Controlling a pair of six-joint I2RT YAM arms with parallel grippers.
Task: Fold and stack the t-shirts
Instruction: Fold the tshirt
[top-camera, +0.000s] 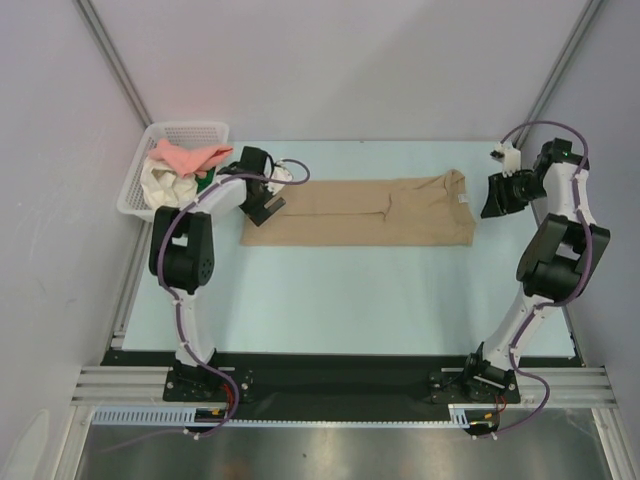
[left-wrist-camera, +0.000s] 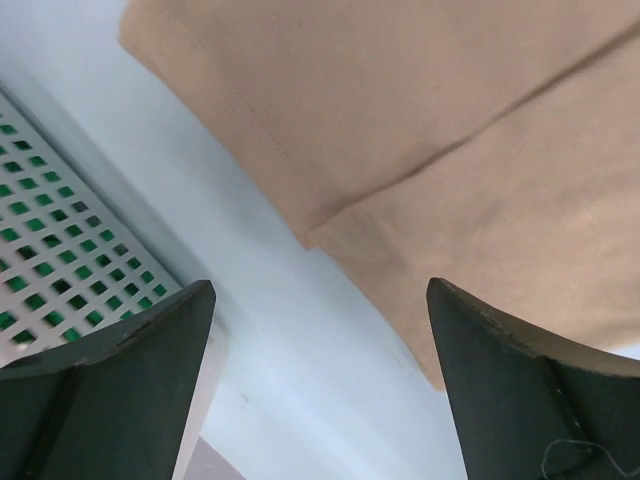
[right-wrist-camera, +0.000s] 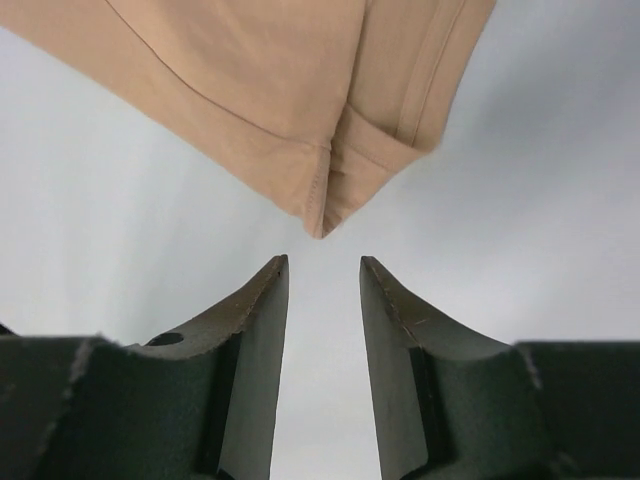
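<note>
A tan t-shirt lies flat across the back of the table, folded lengthwise, its collar at the right end. My left gripper hovers at its left end, jaws wide open and empty; in the left wrist view the shirt's hem corner lies just ahead. My right gripper is just right of the collar end, apart from it. In the right wrist view its jaws stand narrowly open and empty, with a corner of the shirt just beyond the fingertips. Pink, cream and green shirts lie in a basket.
The white mesh basket stands at the back left corner, close to my left arm; its wall shows in the left wrist view. The pale blue table top reaches to a black strip at the near edge. Grey walls close in both sides.
</note>
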